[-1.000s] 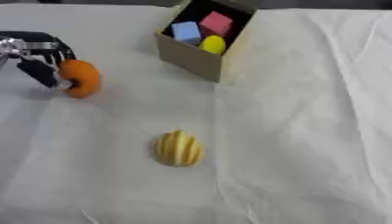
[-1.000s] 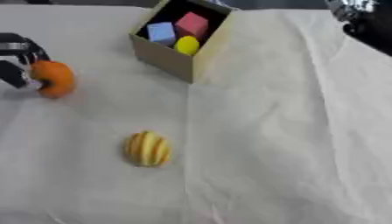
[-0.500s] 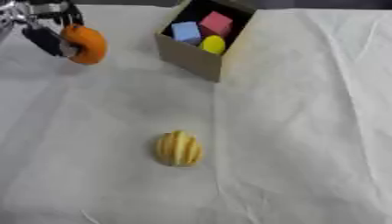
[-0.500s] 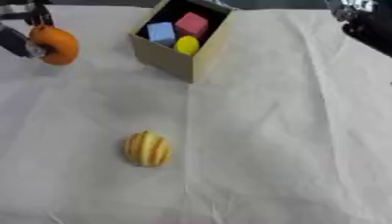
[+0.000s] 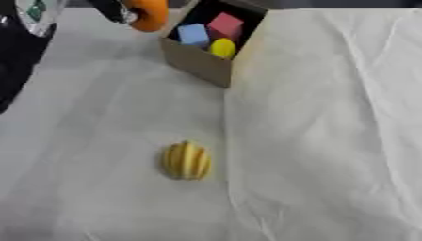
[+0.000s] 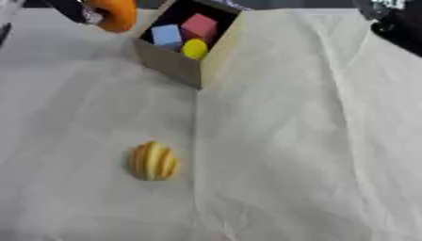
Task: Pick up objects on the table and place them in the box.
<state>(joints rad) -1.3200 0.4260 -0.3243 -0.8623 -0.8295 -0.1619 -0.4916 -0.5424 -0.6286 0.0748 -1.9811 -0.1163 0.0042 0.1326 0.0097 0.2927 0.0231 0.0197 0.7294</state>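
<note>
My left hand [image 5: 114,8] is shut on an orange object [image 5: 148,13], held in the air just left of the box's open top at the upper left. The cardboard box [image 5: 198,63] stands at the top centre and holds a blue cube [image 5: 192,34], a pink block [image 5: 225,25] and a yellow piece [image 5: 223,47]. A yellow ribbed object [image 5: 187,160] lies on the white cloth below the box. Part of my right arm [image 6: 394,21] shows at the upper right corner of the right eye view; its hand is out of sight.
A wrinkled white cloth [image 5: 329,141] covers the table. My left arm [image 5: 23,42] comes in dark along the upper left edge.
My left hand has lifted the orange object off the cloth and carried it up and to the right, close to the box. The yellow ribbed object has stayed put.
</note>
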